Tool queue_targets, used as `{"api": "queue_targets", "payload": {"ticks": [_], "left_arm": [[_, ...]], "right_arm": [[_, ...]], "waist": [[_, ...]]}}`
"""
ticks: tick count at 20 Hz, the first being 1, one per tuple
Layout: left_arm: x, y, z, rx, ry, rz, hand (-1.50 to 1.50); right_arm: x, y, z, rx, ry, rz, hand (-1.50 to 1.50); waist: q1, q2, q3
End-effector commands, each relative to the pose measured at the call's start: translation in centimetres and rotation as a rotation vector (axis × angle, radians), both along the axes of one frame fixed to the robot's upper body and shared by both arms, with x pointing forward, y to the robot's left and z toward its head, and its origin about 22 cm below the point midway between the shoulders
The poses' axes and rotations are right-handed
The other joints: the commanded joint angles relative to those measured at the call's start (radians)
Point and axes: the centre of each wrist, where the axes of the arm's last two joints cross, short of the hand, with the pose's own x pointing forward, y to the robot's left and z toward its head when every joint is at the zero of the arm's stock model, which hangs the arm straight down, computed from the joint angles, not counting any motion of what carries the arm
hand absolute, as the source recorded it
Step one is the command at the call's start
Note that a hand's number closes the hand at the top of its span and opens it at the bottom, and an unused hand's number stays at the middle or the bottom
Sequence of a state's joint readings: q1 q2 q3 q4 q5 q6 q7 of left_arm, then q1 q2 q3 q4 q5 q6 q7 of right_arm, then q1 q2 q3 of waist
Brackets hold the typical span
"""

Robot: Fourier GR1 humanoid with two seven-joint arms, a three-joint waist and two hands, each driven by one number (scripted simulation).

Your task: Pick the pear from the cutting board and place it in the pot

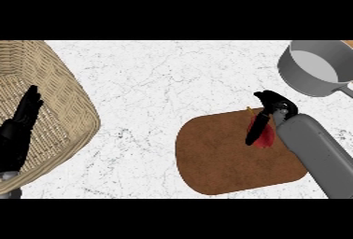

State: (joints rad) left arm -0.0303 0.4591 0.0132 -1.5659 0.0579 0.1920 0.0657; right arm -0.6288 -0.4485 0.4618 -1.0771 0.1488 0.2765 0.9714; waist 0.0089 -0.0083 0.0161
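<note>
From my station I see the right robot hand (270, 116) down over the brown cutting board (228, 158), its fingers still open over the red pear (265, 138), which sits on the board's far right part, directly under and partly hidden by the fingers. The pear's thin stem (250, 111) pokes out just left of the robot hand. Beyond the hand and slightly to its right stands the grey pot (318, 65) on the white marble surface (158, 84), well apart from the board, its handle pointing right. Far to the left, my left robot hand (21, 126) rests open, fingers straight, over the wicker basket (62, 93).
</note>
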Motion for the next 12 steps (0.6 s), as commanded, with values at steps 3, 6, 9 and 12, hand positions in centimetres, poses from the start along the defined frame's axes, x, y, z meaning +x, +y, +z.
{"api": "queue_targets", "payload": {"ticks": [3,6,9,12], "left_arm": [[-0.9,0.2,-2.5,-0.036,0.158,0.028,0.00],[-1.5,-0.4,-1.3,-0.036,0.157,-0.002,0.00],[-2.2,-0.3,-2.7,-0.027,0.159,-0.004,0.00],[-2.3,0.4,-2.2,-0.024,0.156,0.005,0.00]], "right_arm": [[-0.1,-0.1,-1.2,-0.021,0.028,-0.032,-1.50],[-0.5,-0.1,-2.3,-0.018,0.079,0.038,1.50],[-0.3,-0.8,-0.9,-0.023,0.015,0.093,1.50],[-0.8,-0.6,-2.3,-0.022,0.018,0.093,1.50]], "waist": [[-0.005,0.010,-0.016],[0.003,0.009,-0.015],[0.001,0.009,-0.016],[-0.001,0.008,-0.016]]}}
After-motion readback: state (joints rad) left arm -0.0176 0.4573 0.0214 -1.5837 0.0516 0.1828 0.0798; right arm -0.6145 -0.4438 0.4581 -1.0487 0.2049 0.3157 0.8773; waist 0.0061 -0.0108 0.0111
